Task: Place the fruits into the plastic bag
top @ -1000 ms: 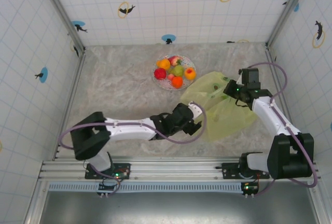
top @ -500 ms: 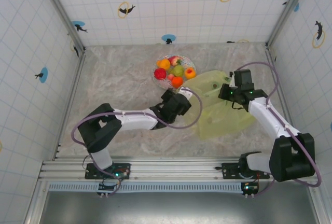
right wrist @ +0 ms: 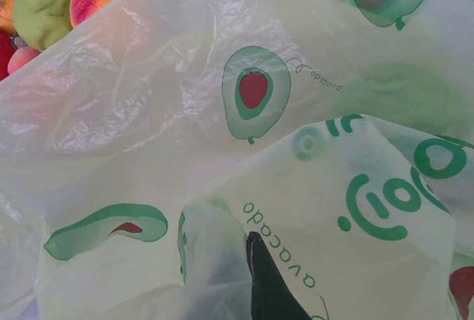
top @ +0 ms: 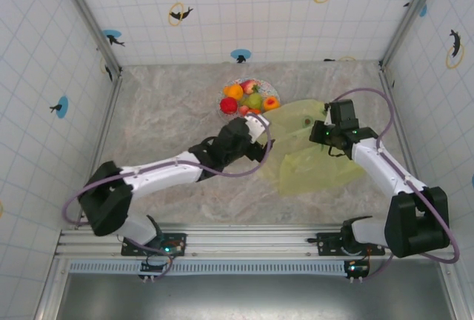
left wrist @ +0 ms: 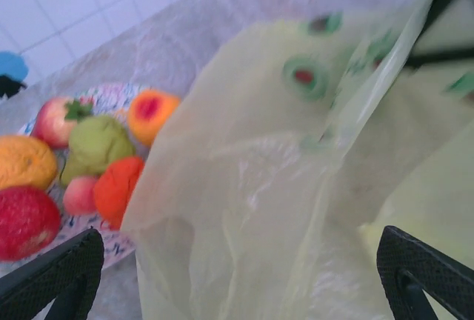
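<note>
Several small round fruits (top: 249, 98) in red, orange, green and peach lie piled on a white patterned plate (top: 261, 83) at the back middle of the table. Right of it lies the crinkly yellow-green plastic bag (top: 315, 158) printed with avocado halves. My left gripper (top: 255, 122) hovers open at the plate's near edge, beside the bag's left edge. In the left wrist view its fingers (left wrist: 55, 275) stand wide apart, with the fruits (left wrist: 96, 164) to the left and bag film (left wrist: 296, 187) ahead. My right gripper (top: 320, 135) is shut on the bag's top edge; one dark finger (right wrist: 270, 287) pinches film.
Tiled walls with metal corner posts (top: 111, 61) close the table on three sides. The marble tabletop (top: 163, 112) lies bare left of the plate. A purple cable (top: 259, 153) loops from the left wrist over the bag's left edge.
My left arm has swung away from me and leftward, from the bag's near left edge up to the plate. My right gripper has drawn the bag's edge slightly left.
</note>
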`<state>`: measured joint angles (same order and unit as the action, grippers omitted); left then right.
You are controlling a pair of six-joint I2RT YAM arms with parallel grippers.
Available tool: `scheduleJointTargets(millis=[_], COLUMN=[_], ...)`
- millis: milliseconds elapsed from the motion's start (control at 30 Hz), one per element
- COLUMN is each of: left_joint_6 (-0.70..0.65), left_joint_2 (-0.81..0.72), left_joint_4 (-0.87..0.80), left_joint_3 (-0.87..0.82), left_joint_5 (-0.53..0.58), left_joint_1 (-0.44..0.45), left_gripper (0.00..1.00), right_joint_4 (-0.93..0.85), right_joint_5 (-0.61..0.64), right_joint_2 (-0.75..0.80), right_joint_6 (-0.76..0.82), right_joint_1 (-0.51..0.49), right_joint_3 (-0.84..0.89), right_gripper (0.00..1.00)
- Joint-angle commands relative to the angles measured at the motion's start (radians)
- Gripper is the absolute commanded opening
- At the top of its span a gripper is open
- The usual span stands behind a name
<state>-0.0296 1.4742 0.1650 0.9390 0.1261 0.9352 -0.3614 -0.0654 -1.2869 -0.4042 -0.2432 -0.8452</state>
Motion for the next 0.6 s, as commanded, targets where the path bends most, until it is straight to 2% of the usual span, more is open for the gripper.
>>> scheduleJointTargets(millis=[0, 100, 200, 333, 500, 567], left_joint_6=[0.102, 0.178, 0.275, 0.423, 0.487, 0.492], left_joint_2=[-0.069, -0.054, 0.026, 0.169, 0.337, 0.394], left_joint_4=[-0.002, -0.019, -0.092, -0.142, -0.153, -0.161], left_joint_3=[-0.006, 0.029, 0.138, 0.249, 0.357, 0.4], left_joint_5=[-0.191, -0.168, -0.126, -0.158, -0.219, -0.227], left_joint_1=[-0.091, -0.19, -0.297, -0.436, -0.536, -0.55], left_gripper=[0.97, 0.96, 0.96, 0.94, 0.92, 0.92], right_joint_4=[0.007, 0.016, 0.028, 0.058, 0.069, 0.066], right_joint_5=[-0.001, -0.004, -0.011, -0.015, -0.019, -0.016], right_joint_2=[-0.011, -0.009, -0.006, 0.003, 0.004, 0.004], right_joint_6=[-0.002, -0.004, -0.008, -0.02, -0.021, -0.018], right_joint_1=[-0.005, -0.006, -0.006, -0.005, -0.007, -0.007], right_joint_3=[-0.041, -0.04, -0.037, -0.026, -0.03, -0.033], right_gripper=[0.0, 0.0, 0.0, 0.0, 0.0, 0.0])
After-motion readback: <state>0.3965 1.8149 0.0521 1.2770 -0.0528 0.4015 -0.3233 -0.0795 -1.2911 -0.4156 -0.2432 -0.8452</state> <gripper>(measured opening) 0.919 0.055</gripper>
